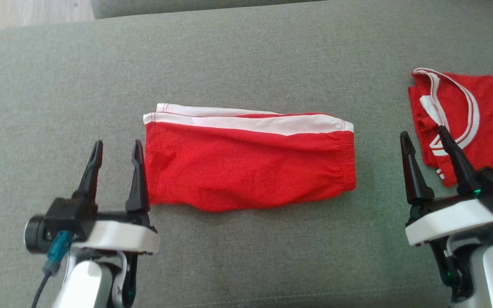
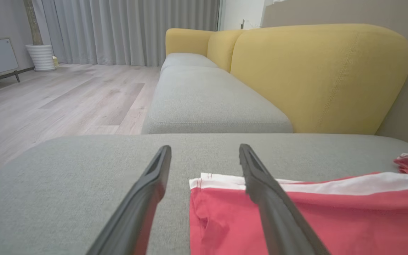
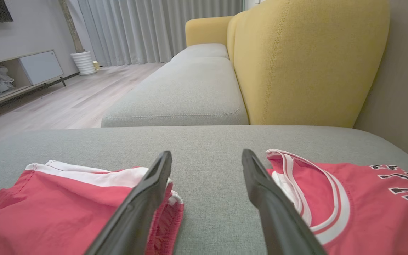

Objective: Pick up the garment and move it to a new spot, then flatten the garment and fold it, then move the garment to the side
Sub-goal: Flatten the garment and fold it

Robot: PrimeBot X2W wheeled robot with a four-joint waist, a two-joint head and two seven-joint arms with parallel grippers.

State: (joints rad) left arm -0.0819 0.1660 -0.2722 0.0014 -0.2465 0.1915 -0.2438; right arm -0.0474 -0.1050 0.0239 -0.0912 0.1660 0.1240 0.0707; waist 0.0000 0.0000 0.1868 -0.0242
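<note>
The garment (image 1: 246, 160) is a pair of red shorts with a white side stripe, folded into a long flat band in the middle of the grey cushion (image 1: 246, 60). My left gripper (image 1: 117, 147) stands open just off its left end, with nothing between the fingers; its wrist view shows that end of the garment (image 2: 225, 219) partly behind one finger. To the right of the shorts' waistband end, my right gripper (image 1: 424, 133) is open and holds nothing. In the right wrist view the shorts (image 3: 58, 205) lie left of the fingers.
A red jersey (image 1: 477, 115) with white trim and dark lettering lies at the cushion's right edge, partly behind my right gripper's far finger. A yellow sofa back (image 2: 313, 74) and more grey seat cushions (image 2: 204, 102) rise beyond. Wooden floor (image 2: 48, 102) lies off the cushion's far left.
</note>
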